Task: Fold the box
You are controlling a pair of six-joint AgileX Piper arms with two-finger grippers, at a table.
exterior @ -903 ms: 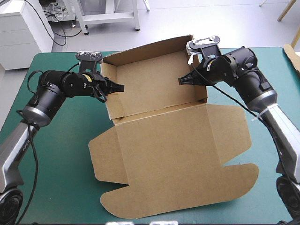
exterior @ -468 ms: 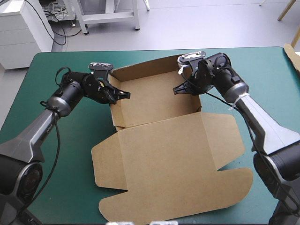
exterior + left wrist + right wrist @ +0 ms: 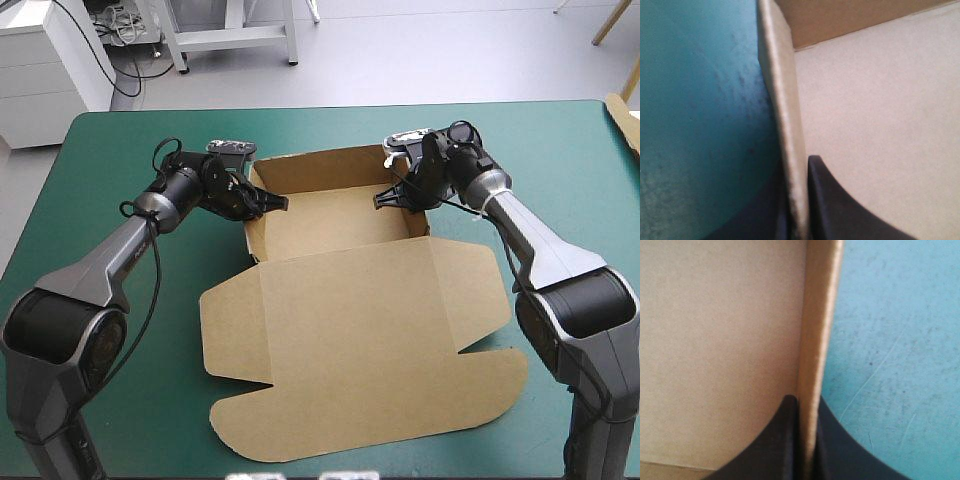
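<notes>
The brown box (image 3: 350, 330) sits mid-table as an open tray with raised walls at the far side and its lid lying flat toward the near edge. My left gripper (image 3: 272, 202) is shut on the tray's left wall (image 3: 785, 130), one black finger (image 3: 840, 205) inside and one outside. My right gripper (image 3: 388, 198) is shut on the right wall (image 3: 819, 340), its black fingers (image 3: 785, 440) pinching the board's edge. The tray floor (image 3: 720, 340) lies inside the right wall, the teal-green cover (image 3: 890, 350) outside it.
The lid's rounded flaps (image 3: 250, 430) reach near the table's front edge. A strip of more brown board (image 3: 625, 125) shows at the table's right edge. Bare teal-green cover (image 3: 120, 140) lies to the left and behind the box.
Both grippers have moved with the box toward the table's middle and down. The tray's walls now stand lower in the picture and both fingers grip the side walls.
</notes>
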